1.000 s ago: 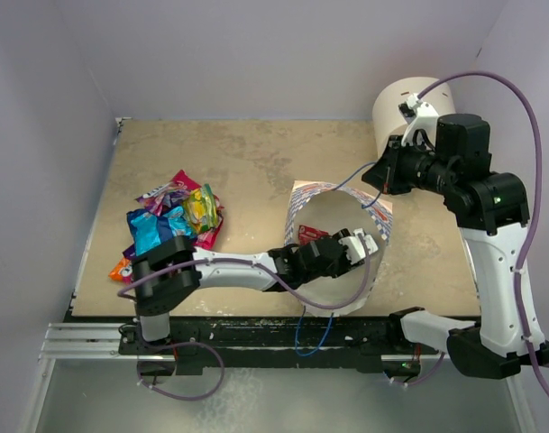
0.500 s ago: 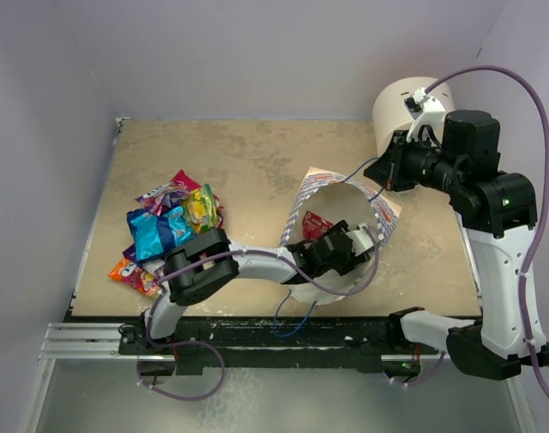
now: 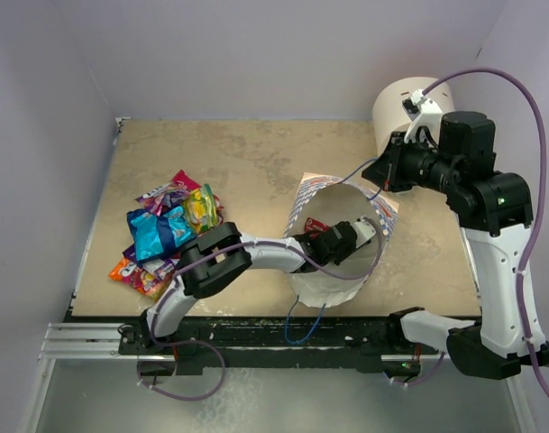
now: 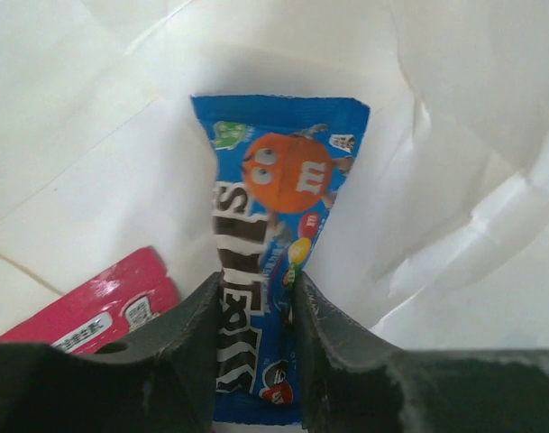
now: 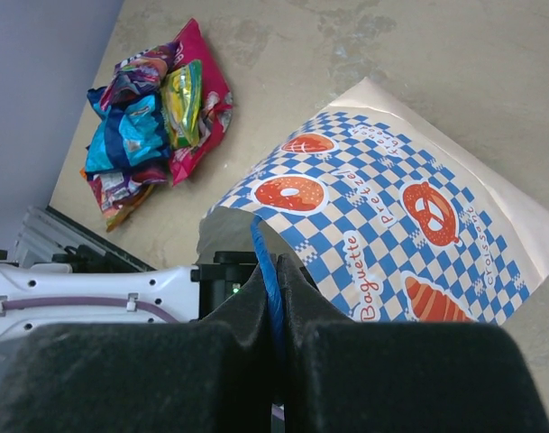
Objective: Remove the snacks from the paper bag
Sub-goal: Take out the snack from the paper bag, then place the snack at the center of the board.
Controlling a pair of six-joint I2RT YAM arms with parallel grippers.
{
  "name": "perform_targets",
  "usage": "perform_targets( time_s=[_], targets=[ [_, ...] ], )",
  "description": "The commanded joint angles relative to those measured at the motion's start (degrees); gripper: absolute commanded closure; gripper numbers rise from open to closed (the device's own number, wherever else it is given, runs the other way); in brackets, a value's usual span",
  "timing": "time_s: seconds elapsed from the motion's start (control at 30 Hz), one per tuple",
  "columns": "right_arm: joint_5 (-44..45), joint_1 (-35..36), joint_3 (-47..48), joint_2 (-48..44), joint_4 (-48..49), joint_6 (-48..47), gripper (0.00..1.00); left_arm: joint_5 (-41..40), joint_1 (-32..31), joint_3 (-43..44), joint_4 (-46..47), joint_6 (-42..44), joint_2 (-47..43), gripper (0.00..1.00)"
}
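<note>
The paper bag [image 3: 339,271] lies mid-table with its round mouth open toward me; its blue-checked outside shows in the right wrist view [image 5: 391,207]. My left gripper [image 3: 351,237] is deep inside it, closing on a blue M&M's packet [image 4: 279,180] against the white lining, its fingertips [image 4: 254,293] around the packet's lower half. A red packet [image 4: 89,307] lies beside it, also visible from above [image 3: 315,225]. My right gripper [image 3: 382,176] is shut on the bag's blue cord handle [image 5: 267,262] and holds the rim up. A pile of snacks [image 3: 170,230] lies on the left.
A large white cylinder [image 3: 405,104] stands at the back right behind the right arm. The second blue cord [image 3: 306,325] hangs over the table's front edge. Purple walls close in the table on three sides. The left arm [image 5: 121,293] shows under the bag's rim.
My left arm has pushed further into the bag, its elbow swinging right. The bag's mouth has shifted and opened rounder. The right gripper has kept hold of the handle.
</note>
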Motion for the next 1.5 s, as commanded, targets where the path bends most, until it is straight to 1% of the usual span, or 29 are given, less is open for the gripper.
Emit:
perform_targets(
  time_s=[0.0,0.03,0.1,0.27,0.37,0.5,0.6,0.67,0.7,0.73,0.83,0.9,1.0,1.07,1.1,1.2,1.3,1.4,1.47],
  targets=[
    [-1.99,0.0,-1.53,-1.64,3.79,0.48,1.0,1.65,0.23,-0.93,-5.77,-0.12,-6.64,0.67],
    [-1.99,0.0,-1.95,-1.74,4.35,0.58,1.0,1.93,0.23,-1.17,-6.7,-0.06,-8.02,0.7],
    [-1.99,0.01,-2.82,-2.04,5.45,0.71,1.0,2.58,0.1,-1.84,-8.27,-0.09,-11.24,0.73],
    [-1.39,0.0,-6.13,-3.09,9.16,2.03,1.0,3.3,-1.55,-5.08,-11.15,1.72,-22.55,0.74],
    [-1.43,0.01,-8.17,-3.86,12.66,3.41,1.0,7.8,-1.7,-8.5,-12.23,1.75,-30.64,0.76],
    [0.12,0.0,-11.0,-4.86,18.25,5.2,1.0,12.31,-1.7,-13.12,-16.48,2.52,-41.86,0.78],
    [1.87,0.0,-13.27,-5.26,22.93,6.22,1.0,17.2,-1.7,-14.86,-20.43,3.93,-50.89,0.78],
    [3.05,0.0,-14.67,-5.21,26.03,6.36,1.0,21.41,-1.7,-15.43,-22.59,4.81,-57.05,0.81],
    [3.66,0.04,-15.29,-5.08,27.57,6.25,1.0,21.88,-1.7,-15.25,-23.78,4.72,-59.94,0.83],
    [4.26,0.0,-15.85,-4.88,29.0,6.04,1.0,21.21,-1.69,-15.02,-24.75,4.45,-62.51,0.84],
    [5.01,0.05,-16.57,-3.66,33.2,4.86,1.0,14.07,-1.57,-13.15,-28.08,4.12,-67.74,0.86],
    [5.28,0.0,-16.45,-2.45,35.15,3.6,1.0,7.75,-1.27,-9.83,-32.04,4.82,-67.92,0.9],
    [5.3,0.0,-16.89,-1.01,37.82,2.38,1.0,-1.48,0.24,-3.73,-37.27,6.4,-64.85,0.99],
    [4.64,0.0,-17.34,0.01,39.13,1.64,1.0,-6.85,2.66,-1.56,-37.77,6.59,-63.81,1.0],
    [4.43,0.0,-17.54,0.61,39.56,1.26,1.0,-8.07,4.53,-1.25,-37.11,6.41,-63.86,1.0],
    [2.98,-0.04,-17.29,2.89,40.28,0.07,1.0,-12.13,9.38,-2.03,-32.84,5.19,-64.93,1.0],
    [1.31,-0.08,-16.13,5.21,40.14,-0.78,1.0,-17.11,12.64,-1.72,-30.06,5.45,-64.29,1.0],
    [-0.08,-0.09,-15.76,6.5,40.46,-1.45,1.0,-20.99,17.47,-0.81,-30.56,4.62,-62.23,1.0],
    [-0.06,-0.09,-15.71,6.63,40.27,-2.38,1.0,-22.34,22.26,-0.67,-32.32,0.91,-61.05,1.0]
  ],
)
